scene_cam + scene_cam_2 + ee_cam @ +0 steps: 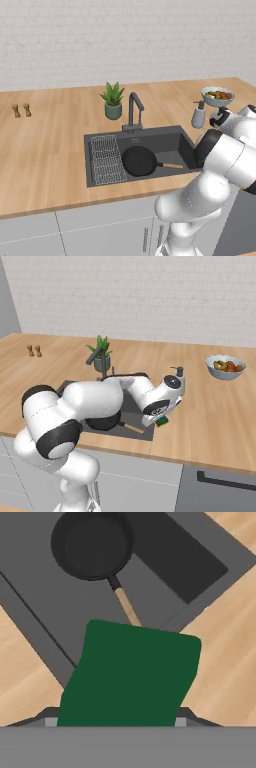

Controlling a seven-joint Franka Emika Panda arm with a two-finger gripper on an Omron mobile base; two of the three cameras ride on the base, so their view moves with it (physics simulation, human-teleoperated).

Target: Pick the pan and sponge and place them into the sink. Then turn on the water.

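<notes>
sponge [130, 674] green slab, gripped | pan [92, 544] round (matte black) in sink [45, 607]

The pan [139, 160] lies in the middle of the sink [175, 136], the wire rack [107, 159] fills its left part; the right part is open. The faucet [134, 111] stands behind.

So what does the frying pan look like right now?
The pan is round and black, with a straight light wooden handle. It lies flat and upright on the floor of the dark grey sink, beside the wire rack, handle pointing toward the sink's right end. Nothing is inside it.
</notes>
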